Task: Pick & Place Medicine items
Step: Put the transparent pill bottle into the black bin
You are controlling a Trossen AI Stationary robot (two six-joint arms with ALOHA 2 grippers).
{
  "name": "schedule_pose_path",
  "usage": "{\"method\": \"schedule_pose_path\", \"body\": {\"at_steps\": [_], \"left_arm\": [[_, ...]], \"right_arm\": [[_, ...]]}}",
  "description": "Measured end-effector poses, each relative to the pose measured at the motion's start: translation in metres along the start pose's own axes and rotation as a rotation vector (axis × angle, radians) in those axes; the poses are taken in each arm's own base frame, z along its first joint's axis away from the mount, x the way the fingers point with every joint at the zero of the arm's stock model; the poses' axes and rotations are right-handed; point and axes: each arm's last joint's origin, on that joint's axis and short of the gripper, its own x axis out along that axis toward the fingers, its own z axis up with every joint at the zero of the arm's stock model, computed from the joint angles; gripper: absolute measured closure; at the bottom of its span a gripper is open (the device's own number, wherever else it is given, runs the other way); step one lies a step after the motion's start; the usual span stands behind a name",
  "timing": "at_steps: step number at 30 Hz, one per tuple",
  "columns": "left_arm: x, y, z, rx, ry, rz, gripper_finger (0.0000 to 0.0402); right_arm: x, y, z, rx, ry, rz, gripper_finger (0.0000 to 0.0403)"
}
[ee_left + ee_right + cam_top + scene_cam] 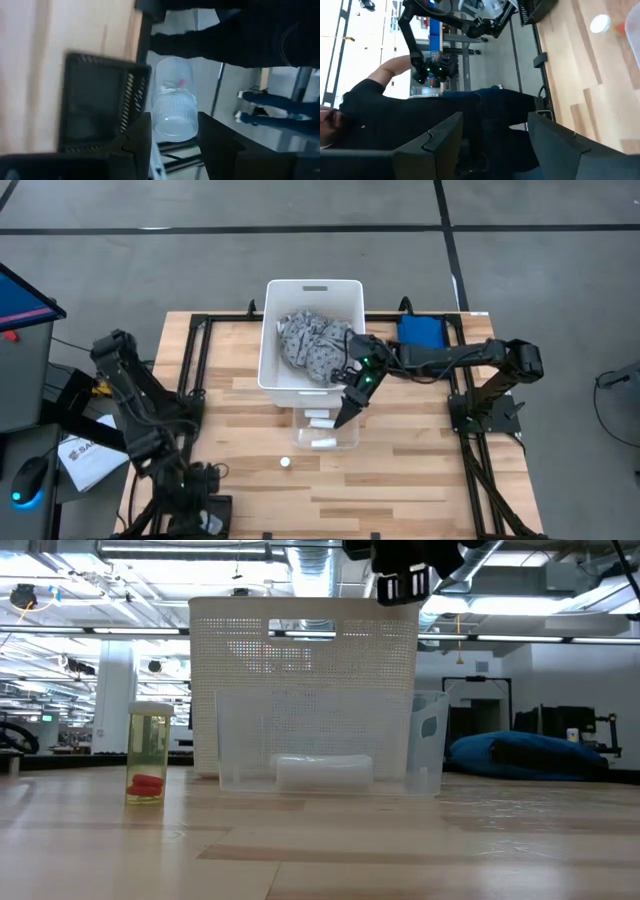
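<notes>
Capped vial [150, 755]: stands upright on the wooden table [400, 480], out in the open near the front edge. It is yellowish with a white cap and something red inside, and sits close to the clear tub's front-left corner.
Left gripper [174, 120]: folded back at the table's front-left corner. Its fingers are set narrow around a clear bottle [172, 107], which fills the gap between them and appears to be held.
Clear tub [240, 750]: touches the front wall of the white bin. A white cylinder [323, 772] lies on its floor, and the overhead view shows two more white pieces beside it.
White bin [275, 330]: at the back centre of the table, holding only a crumpled grey patterned cloth [310, 345].
Right gripper [350, 412]: reached in from the right, hanging above the clear tub's far corner. Its fingers are part open with nothing between them.
Blue pouch [420, 332]: lies just right of the bin, under the right arm.
Step in hand: judging by the empty, part-open fingers over the tub, a drop looks finished and the arm is between items.
Next move: probably the loose vial. That calls for swinging forward and left past the tub rim, then coming down over the white cap with the fingers either side of the upright body, so as not to tip it.
</notes>
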Motion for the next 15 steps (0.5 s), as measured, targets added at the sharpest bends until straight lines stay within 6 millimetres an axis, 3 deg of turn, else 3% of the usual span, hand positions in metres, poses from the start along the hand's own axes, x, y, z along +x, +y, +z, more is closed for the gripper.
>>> {"method": "schedule_pose_path", "body": {"at_steps": [5, 15], "left_arm": [[0.017, -0.002, -0.007, -0.198, 0.056, 0.031, 0.0275], [0.033, 0.001, -0.009, -0.556, 0.129, 0.121, 0.0274]], "right_arm": [[-0.008, -0.003, -0.002, 0.000, 0.002, -0.029, 0.0183], [-0.021, 0.001, -0.004, -0.029, -0.012, -0.049, 0.0183]]}}
